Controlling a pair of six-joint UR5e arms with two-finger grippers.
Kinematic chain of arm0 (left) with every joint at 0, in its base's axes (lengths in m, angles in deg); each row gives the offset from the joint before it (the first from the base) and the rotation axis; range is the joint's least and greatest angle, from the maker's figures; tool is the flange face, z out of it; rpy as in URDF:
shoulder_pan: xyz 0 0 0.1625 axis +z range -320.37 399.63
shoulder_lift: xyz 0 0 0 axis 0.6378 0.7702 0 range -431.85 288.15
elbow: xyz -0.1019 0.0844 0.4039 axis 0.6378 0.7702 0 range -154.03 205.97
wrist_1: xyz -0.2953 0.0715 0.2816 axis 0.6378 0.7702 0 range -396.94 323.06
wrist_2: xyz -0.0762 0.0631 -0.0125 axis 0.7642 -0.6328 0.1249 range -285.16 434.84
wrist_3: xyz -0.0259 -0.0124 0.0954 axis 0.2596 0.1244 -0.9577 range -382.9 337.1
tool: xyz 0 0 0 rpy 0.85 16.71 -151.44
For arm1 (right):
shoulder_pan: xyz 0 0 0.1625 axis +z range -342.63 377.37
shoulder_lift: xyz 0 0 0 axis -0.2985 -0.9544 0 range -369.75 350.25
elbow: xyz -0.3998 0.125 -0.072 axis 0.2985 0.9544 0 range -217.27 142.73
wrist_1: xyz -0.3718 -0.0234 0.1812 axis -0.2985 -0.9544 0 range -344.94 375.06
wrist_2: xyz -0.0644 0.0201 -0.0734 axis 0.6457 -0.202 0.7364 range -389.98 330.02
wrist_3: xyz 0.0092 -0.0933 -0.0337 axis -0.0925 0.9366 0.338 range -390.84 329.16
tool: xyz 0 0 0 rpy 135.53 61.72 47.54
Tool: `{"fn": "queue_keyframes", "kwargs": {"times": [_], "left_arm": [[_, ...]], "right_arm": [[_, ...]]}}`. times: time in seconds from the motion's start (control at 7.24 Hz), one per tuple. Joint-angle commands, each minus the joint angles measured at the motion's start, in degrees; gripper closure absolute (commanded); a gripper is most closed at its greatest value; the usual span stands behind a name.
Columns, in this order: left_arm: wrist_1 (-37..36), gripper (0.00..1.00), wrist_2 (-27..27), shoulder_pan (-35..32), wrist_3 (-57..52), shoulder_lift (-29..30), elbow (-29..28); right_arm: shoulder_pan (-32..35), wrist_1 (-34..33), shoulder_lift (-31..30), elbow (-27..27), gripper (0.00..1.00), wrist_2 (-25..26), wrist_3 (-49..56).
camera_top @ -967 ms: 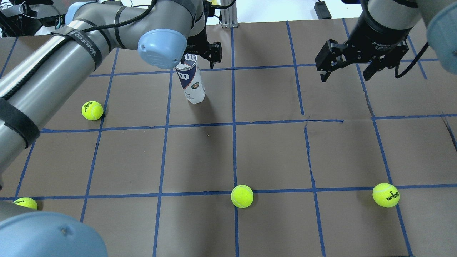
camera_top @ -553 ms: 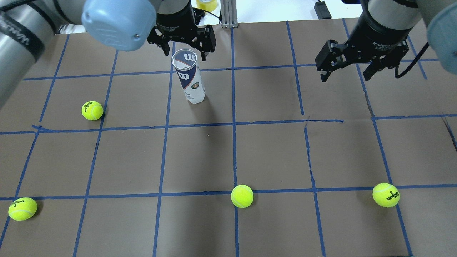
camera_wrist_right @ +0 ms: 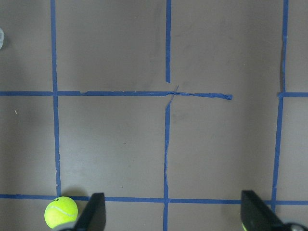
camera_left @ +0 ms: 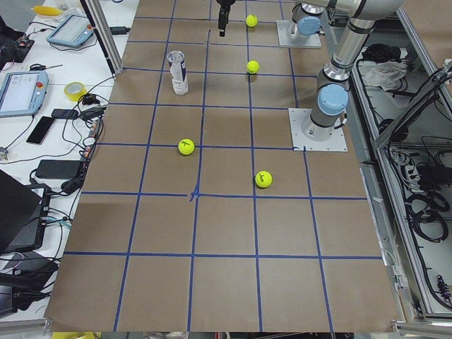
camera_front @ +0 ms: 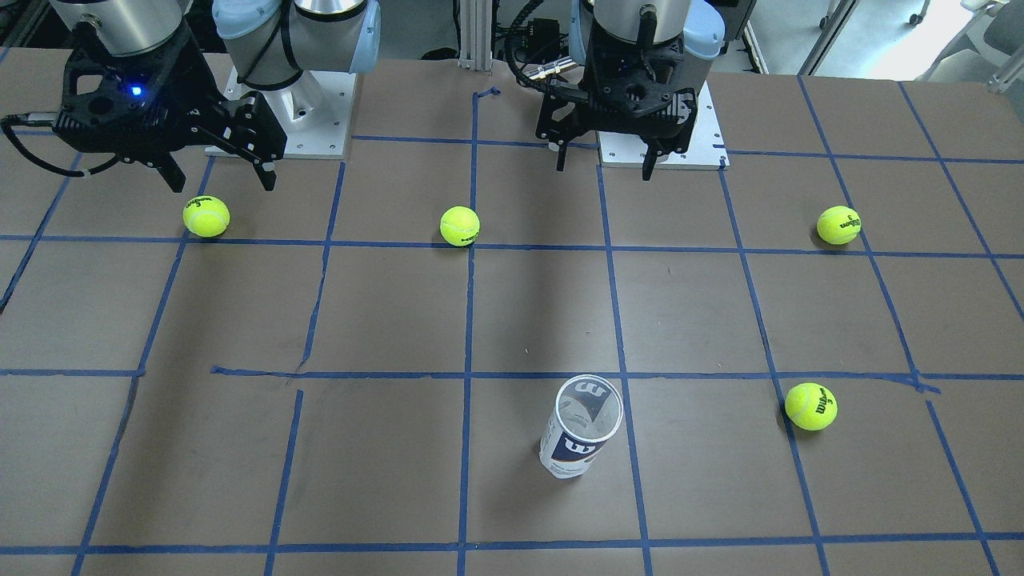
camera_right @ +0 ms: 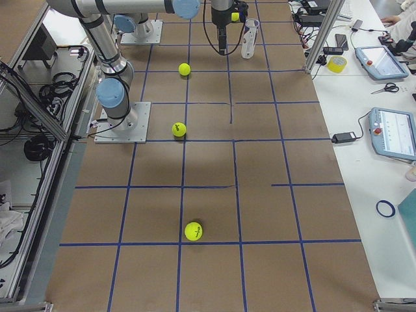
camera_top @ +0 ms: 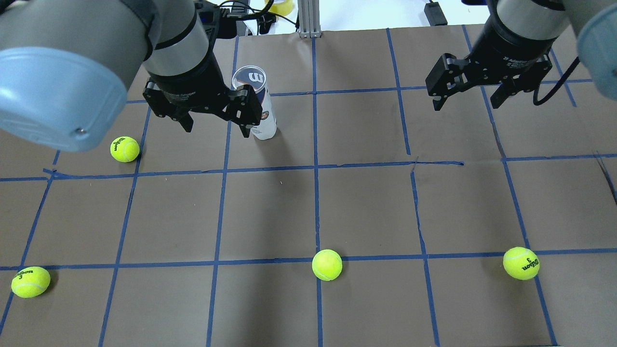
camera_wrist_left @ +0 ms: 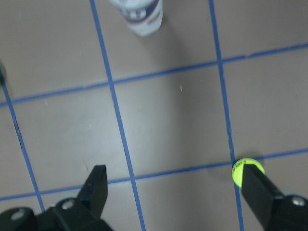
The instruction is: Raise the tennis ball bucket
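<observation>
The tennis ball can [camera_front: 582, 428] stands upright on the table [camera_front: 384, 320], open end up, with nothing touching it. The left gripper [camera_front: 602, 170] hangs high and apart from it, fingers spread. The right gripper [camera_front: 222, 184] is spread too.

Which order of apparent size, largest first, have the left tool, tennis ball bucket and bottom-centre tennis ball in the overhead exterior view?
1. left tool: largest, but nearer the camera, so true size is unsure.
2. tennis ball bucket, partly hidden by that tool.
3. bottom-centre tennis ball: smallest.
</observation>
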Motion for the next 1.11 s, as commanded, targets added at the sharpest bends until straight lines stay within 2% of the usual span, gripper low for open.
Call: {"fn": "queue_keyframes", "kwargs": {"times": [0.0, 0.28, 0.97], "left_arm": [[4.51, 0.00, 0.53, 9.20, -7.88, -1.84, -2.47], [5.79, 0.00, 3.35, 11.26, -8.18, -1.40, -4.25], [5.70, 0.00, 3.17, 11.18, -7.74, -2.10, -3.73]], "right_arm": [[0.00, 0.00, 0.00, 0.00, 0.00, -0.01, 0.01], [0.00, 0.00, 0.00, 0.00, 0.00, 0.08, 0.01], [0.00, 0.00, 0.00, 0.00, 0.00, 0.08, 0.01]]}}
